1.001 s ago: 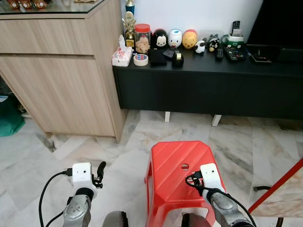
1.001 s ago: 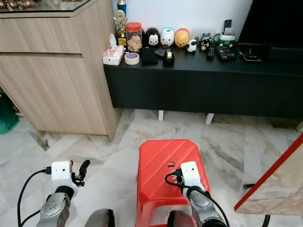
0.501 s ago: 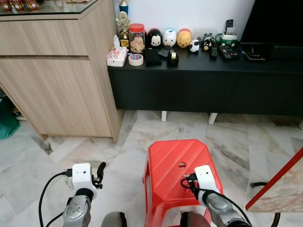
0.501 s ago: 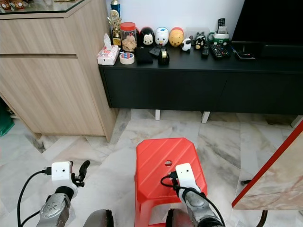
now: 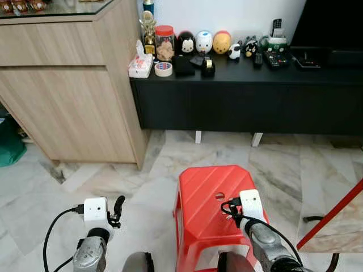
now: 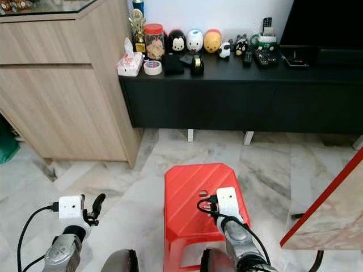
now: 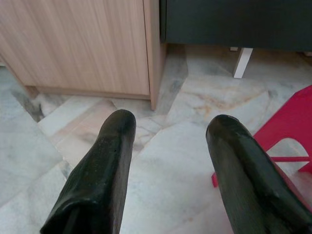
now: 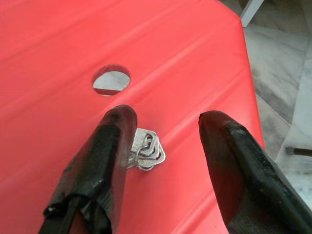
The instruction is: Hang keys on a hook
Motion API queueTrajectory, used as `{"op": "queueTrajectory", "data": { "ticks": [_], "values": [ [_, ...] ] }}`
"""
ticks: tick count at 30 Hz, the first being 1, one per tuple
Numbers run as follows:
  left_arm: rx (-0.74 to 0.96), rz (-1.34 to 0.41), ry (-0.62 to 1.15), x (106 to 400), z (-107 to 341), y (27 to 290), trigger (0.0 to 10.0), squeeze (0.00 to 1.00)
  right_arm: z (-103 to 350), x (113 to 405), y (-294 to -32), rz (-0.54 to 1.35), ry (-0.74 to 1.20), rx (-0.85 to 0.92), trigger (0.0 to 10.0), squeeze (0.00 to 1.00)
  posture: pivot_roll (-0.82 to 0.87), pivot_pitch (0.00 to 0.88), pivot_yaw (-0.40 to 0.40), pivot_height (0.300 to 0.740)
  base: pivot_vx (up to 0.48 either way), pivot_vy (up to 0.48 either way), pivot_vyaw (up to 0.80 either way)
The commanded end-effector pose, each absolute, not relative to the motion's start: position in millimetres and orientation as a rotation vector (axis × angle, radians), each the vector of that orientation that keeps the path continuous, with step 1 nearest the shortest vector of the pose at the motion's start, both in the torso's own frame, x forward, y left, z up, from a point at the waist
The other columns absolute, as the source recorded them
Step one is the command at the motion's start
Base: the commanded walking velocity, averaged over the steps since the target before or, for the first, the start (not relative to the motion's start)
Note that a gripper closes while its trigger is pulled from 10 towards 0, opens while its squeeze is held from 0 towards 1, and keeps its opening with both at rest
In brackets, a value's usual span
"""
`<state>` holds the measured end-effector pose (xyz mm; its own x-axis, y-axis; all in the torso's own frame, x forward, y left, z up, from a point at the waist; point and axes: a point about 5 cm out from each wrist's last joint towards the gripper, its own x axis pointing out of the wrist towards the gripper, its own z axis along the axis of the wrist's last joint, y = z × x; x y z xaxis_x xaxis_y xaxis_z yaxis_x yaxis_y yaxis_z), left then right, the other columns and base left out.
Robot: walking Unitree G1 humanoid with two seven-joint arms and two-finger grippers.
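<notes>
Red stool (image 8: 204, 63) top: keys (image 8: 146, 152) (silver) lie between the spread right pincer (image 8: 168, 146) fingers.

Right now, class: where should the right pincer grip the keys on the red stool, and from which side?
Grip the keys across the bunched heads at the ring, coming from above: they lie flat on the red stool, between the open right pincer fingers.
</notes>
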<state>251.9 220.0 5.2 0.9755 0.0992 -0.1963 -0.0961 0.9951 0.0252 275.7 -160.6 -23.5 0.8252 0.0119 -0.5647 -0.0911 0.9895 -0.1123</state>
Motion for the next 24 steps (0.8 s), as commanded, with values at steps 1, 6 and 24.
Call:
{"op": "queueTrajectory", "data": {
  "ticks": [1, 6, 24],
  "values": [
    [0.025, 0.090, 0.204, 250.8, 6.0, 221.1, 10.0, 0.00, -21.8, 278.4, -161.0, 0.057, 0.603, -0.156, 10.0, 0.00, 0.03, 0.077, 0.003, 0.617, 0.000, 0.000, 0.00],
    [0.029, 0.090, 0.197, 248.8, 7.2, 222.3, 10.0, 0.00, -21.5, 279.3, -157.2, 0.086, 0.608, -0.169, 10.0, 0.00, 0.04, 0.087, 0.004, 0.617, 0.000, 0.000, 0.00],
    [0.040, 0.093, 0.208, 242.8, 7.8, 226.0, 10.0, 0.00, -25.9, 276.8, -155.1, 0.084, 0.668, -0.216, 10.0, 0.00, 0.06, 0.106, 0.012, 0.617, 0.000, 0.000, 0.00]
  ]
}}
